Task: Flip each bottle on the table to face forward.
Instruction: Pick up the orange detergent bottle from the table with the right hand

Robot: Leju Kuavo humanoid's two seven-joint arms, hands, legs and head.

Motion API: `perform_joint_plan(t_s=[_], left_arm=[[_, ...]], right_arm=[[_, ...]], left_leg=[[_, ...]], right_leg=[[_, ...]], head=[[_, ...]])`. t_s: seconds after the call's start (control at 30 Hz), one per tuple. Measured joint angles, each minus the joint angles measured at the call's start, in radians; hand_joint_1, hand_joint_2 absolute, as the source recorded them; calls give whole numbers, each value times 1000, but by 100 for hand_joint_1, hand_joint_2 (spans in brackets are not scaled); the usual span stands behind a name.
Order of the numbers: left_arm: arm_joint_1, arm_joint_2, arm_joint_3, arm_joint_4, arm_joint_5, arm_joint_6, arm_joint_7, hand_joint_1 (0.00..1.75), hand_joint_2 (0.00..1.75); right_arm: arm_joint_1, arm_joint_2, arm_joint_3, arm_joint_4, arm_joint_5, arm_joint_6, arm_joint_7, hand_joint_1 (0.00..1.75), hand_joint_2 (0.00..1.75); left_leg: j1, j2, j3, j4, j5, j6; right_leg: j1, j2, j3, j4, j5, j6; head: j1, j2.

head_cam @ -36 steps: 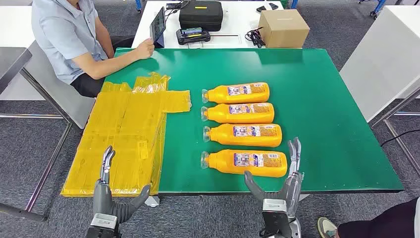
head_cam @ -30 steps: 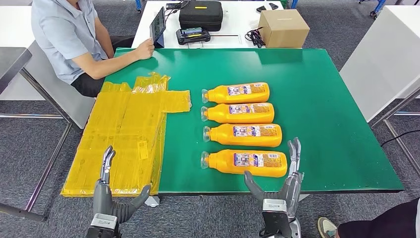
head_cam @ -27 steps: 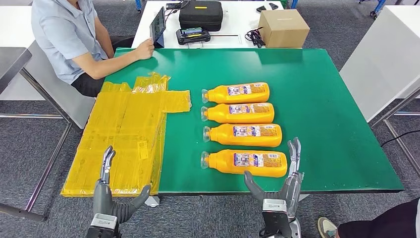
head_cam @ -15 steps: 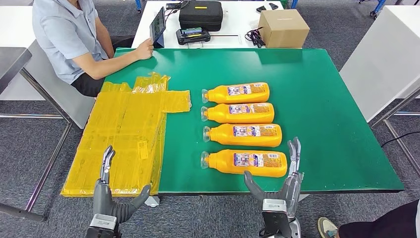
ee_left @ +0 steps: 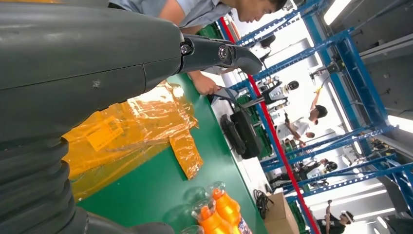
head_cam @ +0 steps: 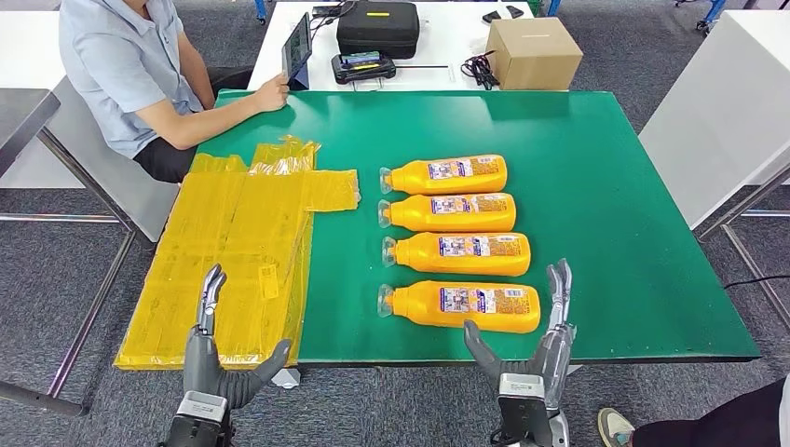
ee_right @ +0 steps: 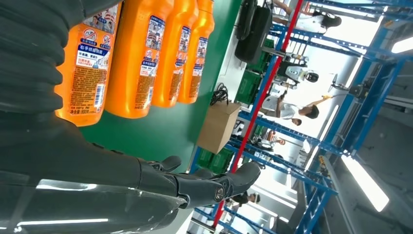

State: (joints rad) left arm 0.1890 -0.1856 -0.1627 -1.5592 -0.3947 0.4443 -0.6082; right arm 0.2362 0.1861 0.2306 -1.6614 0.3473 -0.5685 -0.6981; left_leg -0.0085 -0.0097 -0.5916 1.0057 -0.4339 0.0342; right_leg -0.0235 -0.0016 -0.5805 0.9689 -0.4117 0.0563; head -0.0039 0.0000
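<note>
Now you see four orange bottles [head_cam: 459,239] lying flat across the green worktop [head_cam: 596,205], caps pointing left, while both your left hand [head_cam: 216,358] and right hand [head_cam: 536,349] hover released, fingers spread.

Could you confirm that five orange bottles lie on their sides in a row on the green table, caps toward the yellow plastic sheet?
Not quite: the head view shows four orange bottles, not five. The rest holds: they lie on their sides in a row on the green table, caps toward the yellow plastic sheet.
</note>
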Motion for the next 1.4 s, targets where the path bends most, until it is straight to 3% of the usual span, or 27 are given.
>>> perform_joint_plan(t_s=[0.17, 0.73, 1.0, 1.4], left_arm=[[-38, -1, -34, 44, 0, 24, 19, 0, 175], [-128, 0, -175, 204, 74, 47, 13, 0, 175], [-148, -2, -220, 232, 80, 37, 11, 0, 175], [-180, -14, -267, 241, 87, 15, 11, 0, 175]], right_arm=[[3, -19, -13, 12, 130, -28, 49, 0, 175], [-76, -162, -18, 199, 499, -120, 274, 0, 175], [-109, -210, -18, 256, 526, -101, 315, 0, 175], [-160, -271, -16, 305, 545, 19, 334, 0, 175]], left_leg=[[0, 0, 0, 0, 0, 0], [0, 0, -1, 0, 0, 0], [0, 0, 0, 0, 0, 0], [0, 0, -1, 0, 0, 0]], right_leg=[[0, 0, 0, 0, 0, 0], [0, 0, 0, 0, 0, 0], [0, 0, 0, 0, 0, 0], [0, 0, 0, 0, 0, 1]], head=[[0, 0], [0, 0], [0, 0], [0, 0]])
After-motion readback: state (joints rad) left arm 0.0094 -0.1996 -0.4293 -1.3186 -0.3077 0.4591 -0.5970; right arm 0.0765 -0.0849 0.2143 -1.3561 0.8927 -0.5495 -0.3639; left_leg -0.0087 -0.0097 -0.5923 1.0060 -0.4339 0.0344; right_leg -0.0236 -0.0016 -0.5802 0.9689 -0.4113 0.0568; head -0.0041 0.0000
